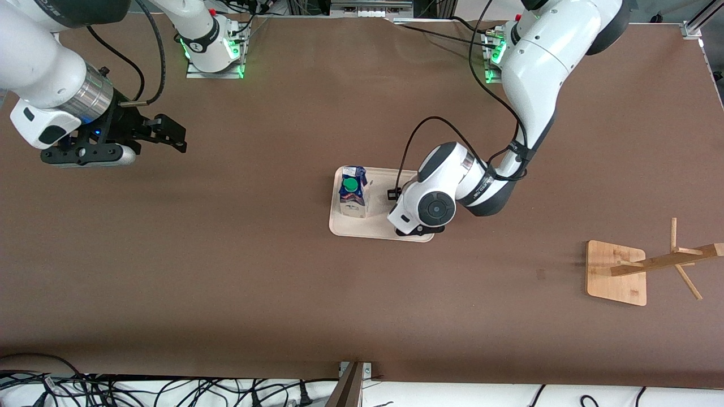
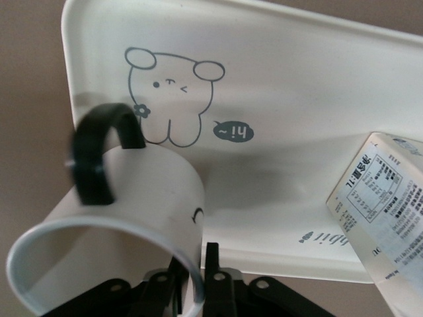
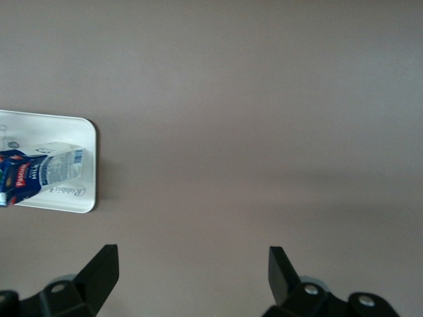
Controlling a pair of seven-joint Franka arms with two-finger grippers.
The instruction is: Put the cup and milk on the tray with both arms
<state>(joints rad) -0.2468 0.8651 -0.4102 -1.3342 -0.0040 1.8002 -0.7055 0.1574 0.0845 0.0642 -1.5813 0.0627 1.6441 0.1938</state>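
Nearest the front cam: bamboo stand (image 1: 616,273) at approx 4 o'clock from the tray, toward the L arm's end of the table, its pegged post leaning off toward that end.

Mid-table: tray (image 1: 370,229), long axis running between the two arms' ends; rabbit drawing (image 2: 173,96) on its floor; milk (image 1: 353,191) stands upright on the tray at the R arm's end, green cap up, approx 9 o'clock from the L gripper.

L gripper (image 2: 193,281) is over the tray's other end, at the end of the L arm (image 1: 531,79), pointing down; fingers (image 2: 212,264) pinch the cup's (image 2: 135,224) wall at the rim, one inside, one outside; cup upright, mouth up, black handle (image 2: 99,155) toward the rabbit; can't tell if its base touches the tray.

R gripper (image 1: 164,134) at approx 10 o'clock from the tray, over bare table (image 1: 226,271) w/ fingers spread wide, nothing between; R arm is moving.
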